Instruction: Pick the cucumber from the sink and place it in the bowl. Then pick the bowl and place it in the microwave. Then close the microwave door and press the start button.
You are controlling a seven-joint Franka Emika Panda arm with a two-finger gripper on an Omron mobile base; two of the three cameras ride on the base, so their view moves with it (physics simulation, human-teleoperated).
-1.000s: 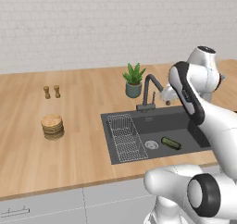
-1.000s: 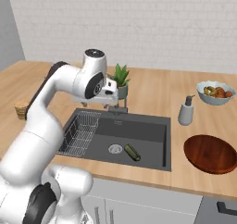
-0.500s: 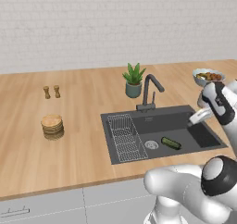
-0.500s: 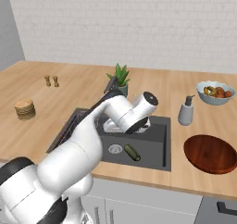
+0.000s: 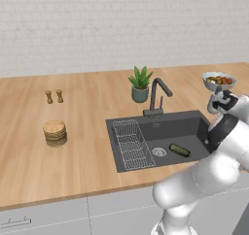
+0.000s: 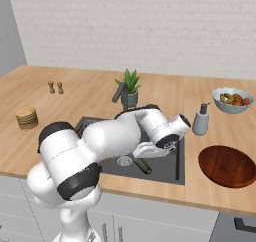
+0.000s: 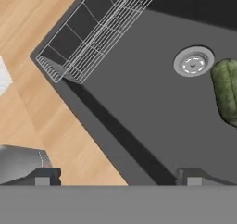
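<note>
The cucumber lay on the floor of the sink, just right of the drain, untouched; the reddish bowl sat empty on the table to the right; every step remained. The claw hung spread wide over the sink's near edge, holding nothing; the cucumber was cut off at the hand view's edge.

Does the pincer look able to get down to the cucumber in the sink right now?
Probably yes. The open pincer hangs over the sink, and the cucumber lies bare beside the drain, with nothing covering it.
</note>
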